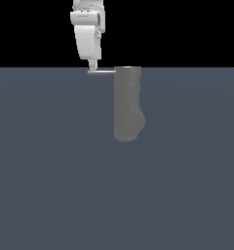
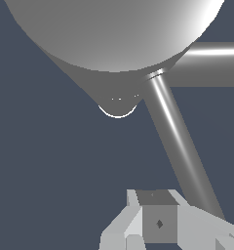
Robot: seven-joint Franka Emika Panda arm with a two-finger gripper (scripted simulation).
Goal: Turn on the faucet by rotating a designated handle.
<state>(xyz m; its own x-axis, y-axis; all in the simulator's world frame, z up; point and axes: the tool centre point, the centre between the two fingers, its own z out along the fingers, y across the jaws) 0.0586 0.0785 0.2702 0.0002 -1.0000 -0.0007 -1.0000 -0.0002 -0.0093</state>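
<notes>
tool (image 1: 92, 68) tip meets handle (image 1: 103, 72) end beside faucet (image 1: 127, 102); opening unclear.

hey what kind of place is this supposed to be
Likely a bare simulated test scene, not a real kitchen or bathroom: a plain grey faucet with a thin handle stands alone on a flat blue-grey floor under a black backdrop, with a white end effector at the handle's tip.

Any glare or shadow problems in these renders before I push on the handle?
Exterior view: flat, even light, no cast shadows, black band above the horizon; the handle is thin and low-contrast below the gripper. Wrist view: bright specular streak along the handle, soft gradient over the faucet, which fills only the upper part of the frame at close range; nothing blurred.
</notes>
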